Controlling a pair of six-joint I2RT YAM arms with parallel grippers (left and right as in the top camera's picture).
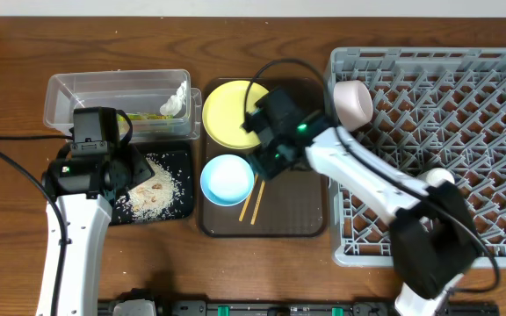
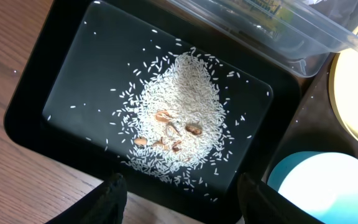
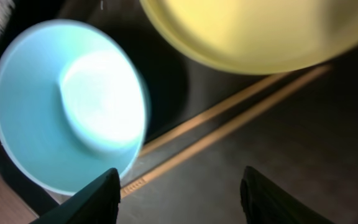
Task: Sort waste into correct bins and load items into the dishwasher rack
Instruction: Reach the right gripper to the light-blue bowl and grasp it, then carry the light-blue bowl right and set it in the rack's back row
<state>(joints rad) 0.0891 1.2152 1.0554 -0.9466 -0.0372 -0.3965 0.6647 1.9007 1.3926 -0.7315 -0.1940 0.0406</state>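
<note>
Rice point(image 2: 179, 118) lies heaped, with a few brown scraps on top, in the middle of the black tray point(image 2: 73, 68), as seen through my left wrist camera. My left gripper point(image 2: 185, 202) hangs over the tray's lower edge with its fingers apart and nothing between them.

At upper left of the overhead frame, the clear tub point(image 1: 112, 88) sits against the black tray's top edge. It holds the yellow-green wrapper point(image 1: 148, 116) and the white tissue point(image 1: 177, 98).

At centre frame, my right gripper point(image 3: 179, 199) hovers over the brown tray point(image 1: 297, 211), fingers spread and empty. Its wrist view is blurred, but I can make out the two chopsticks point(image 3: 229, 118) lying side by side on a slant across the tray floor. The blue bowl point(image 1: 227, 180) stands on the tray just left of them, and the yellow plate point(image 1: 227, 110) rests at the tray's top end, partly under the arm.

On the right side of the overhead frame is the grey rack point(image 1: 464, 114). A pale cup point(image 1: 352, 101) sits in its upper left corner, and I see another white dish on the pegs, partly behind my right arm.
</note>
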